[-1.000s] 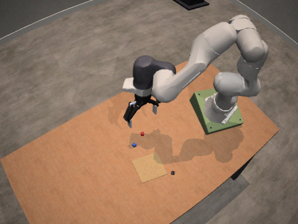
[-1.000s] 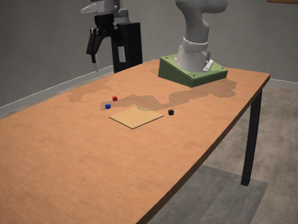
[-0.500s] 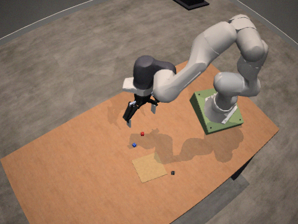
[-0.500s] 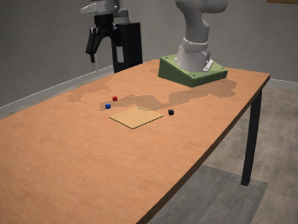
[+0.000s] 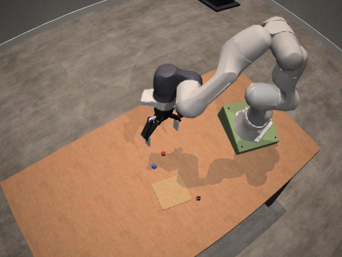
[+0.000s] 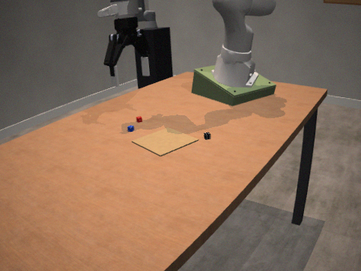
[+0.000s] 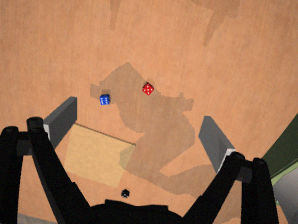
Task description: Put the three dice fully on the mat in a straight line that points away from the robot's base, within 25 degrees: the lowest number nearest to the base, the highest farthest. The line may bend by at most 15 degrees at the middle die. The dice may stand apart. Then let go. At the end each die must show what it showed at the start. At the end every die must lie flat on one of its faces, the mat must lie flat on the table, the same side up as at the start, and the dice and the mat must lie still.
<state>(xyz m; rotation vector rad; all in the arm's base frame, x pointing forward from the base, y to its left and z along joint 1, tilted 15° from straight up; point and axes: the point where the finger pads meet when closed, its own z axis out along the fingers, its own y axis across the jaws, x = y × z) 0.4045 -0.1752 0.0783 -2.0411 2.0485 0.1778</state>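
A tan square mat (image 5: 172,192) (image 6: 165,141) (image 7: 96,156) lies flat on the wooden table. A red die (image 5: 163,153) (image 6: 138,119) (image 7: 148,88) and a blue die (image 5: 154,166) (image 6: 130,128) (image 7: 104,99) sit on the bare table beside the mat, on its far side from the black die. A black die (image 5: 199,198) (image 6: 207,135) (image 7: 125,193) sits on the table just off the mat's other edge. No die is on the mat. My gripper (image 5: 161,133) (image 6: 129,69) (image 7: 140,117) hangs open and empty, high above the table, apart from all dice.
The arm's green base block (image 5: 248,128) (image 6: 233,87) stands at one end of the table. A dark pillar (image 6: 155,56) stands behind the table's far edge. The arm's shadow falls across the table between base and dice.
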